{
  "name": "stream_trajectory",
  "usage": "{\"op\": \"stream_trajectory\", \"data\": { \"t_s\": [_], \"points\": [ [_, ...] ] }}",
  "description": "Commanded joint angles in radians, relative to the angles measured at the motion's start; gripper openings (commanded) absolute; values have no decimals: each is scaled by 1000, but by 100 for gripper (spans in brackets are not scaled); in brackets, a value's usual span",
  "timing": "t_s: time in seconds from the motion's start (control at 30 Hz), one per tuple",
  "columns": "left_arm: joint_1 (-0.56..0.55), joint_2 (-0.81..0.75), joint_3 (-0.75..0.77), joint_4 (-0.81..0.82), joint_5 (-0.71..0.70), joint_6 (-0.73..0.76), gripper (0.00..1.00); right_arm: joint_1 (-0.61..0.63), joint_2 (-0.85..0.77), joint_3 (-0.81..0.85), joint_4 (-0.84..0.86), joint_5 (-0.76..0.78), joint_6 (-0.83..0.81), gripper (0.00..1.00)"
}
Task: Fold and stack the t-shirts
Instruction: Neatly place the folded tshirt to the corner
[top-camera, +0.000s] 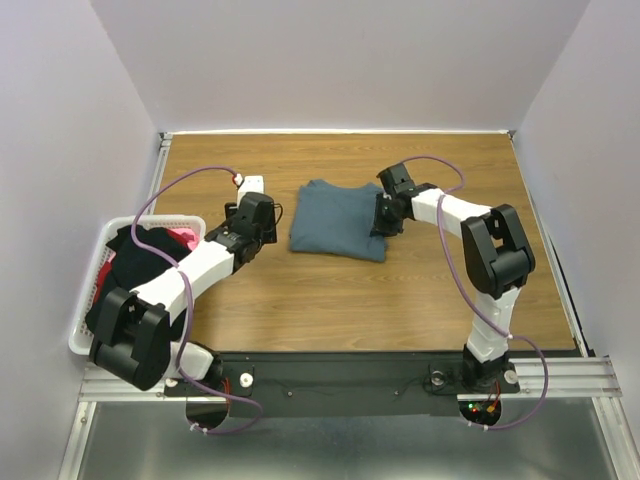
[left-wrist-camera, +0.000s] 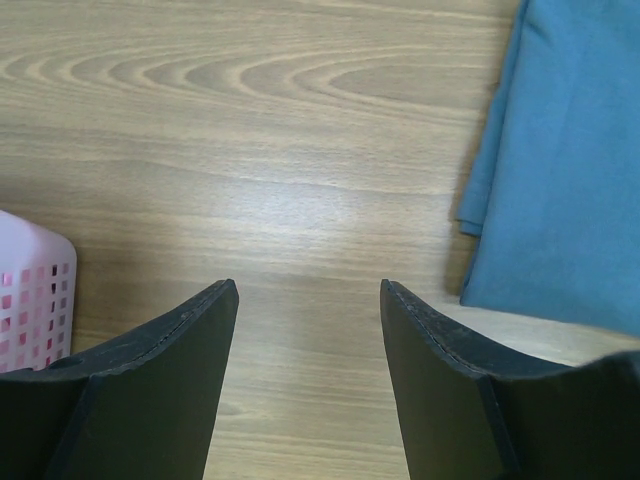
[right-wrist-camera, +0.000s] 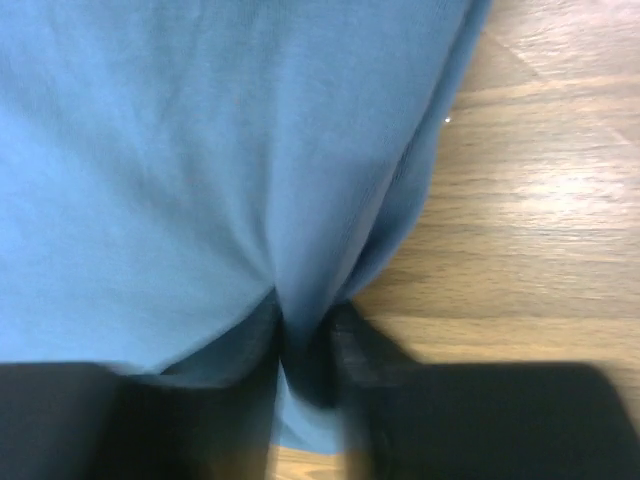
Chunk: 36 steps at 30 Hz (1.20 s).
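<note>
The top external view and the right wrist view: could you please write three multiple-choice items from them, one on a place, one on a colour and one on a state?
1. Where does the white basket stand? A. at the left edge of the table; B. at its far right corner; C. in its middle.
2. What colour is the t-shirt lying on the wood? A. red; B. slate blue-grey; C. yellow.
3. How are the right fingers? A. spread over bare wood; B. shut on the t-shirt's cloth; C. out of view.
Answers: 1 A, the top view shows it at the left edge; 2 B, plain in both views; 3 B, the wrist view shows cloth pinched between them.
</note>
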<state>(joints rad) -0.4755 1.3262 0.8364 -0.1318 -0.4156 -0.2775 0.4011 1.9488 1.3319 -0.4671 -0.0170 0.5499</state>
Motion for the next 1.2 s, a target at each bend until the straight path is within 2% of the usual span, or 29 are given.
{"op": "stream_trajectory", "data": {
  "t_s": [0.0, 0.03, 0.07, 0.13, 0.3, 0.43, 0.53, 0.7, 0.9, 1.03, 1.13, 1.17],
  "points": [
    [20, -44, -14, 72, 6, 30, 71, -24, 35, 26, -79, 107, -117, 16],
    [24, -44, -16, 73, 8, 34, 71, -57, 32, 27, -84, 121, -140, 5],
    [26, -47, -16, 72, 9, 35, 70, -77, 29, 29, -88, 121, -187, 1],
    [29, -56, -19, 78, 9, 37, 70, -151, 27, 47, -102, 127, -237, 1],
    [29, -76, -26, 87, 11, 38, 70, -290, 41, 130, -111, 195, -496, 1],
    [29, -82, -39, 93, 29, 32, 70, -396, 94, 243, -113, 389, -637, 1],
    [29, -93, -17, 26, 54, 20, 70, -438, 169, 315, -111, 520, -761, 1],
    [28, -156, 24, -61, 115, -25, 70, -475, 283, 444, -107, 672, -800, 1],
    [29, -202, 87, -167, 143, -9, 70, -496, 367, 564, -76, 755, -854, 1],
    [29, -223, 116, -186, 141, 3, 70, -525, 369, 592, -51, 775, -852, 4],
    [29, -223, 110, -183, 141, 4, 70, -548, 354, 589, -48, 750, -823, 17],
    [29, -222, 109, -183, 143, 3, 70, -553, 349, 578, -48, 756, -811, 25]
  ]
}}
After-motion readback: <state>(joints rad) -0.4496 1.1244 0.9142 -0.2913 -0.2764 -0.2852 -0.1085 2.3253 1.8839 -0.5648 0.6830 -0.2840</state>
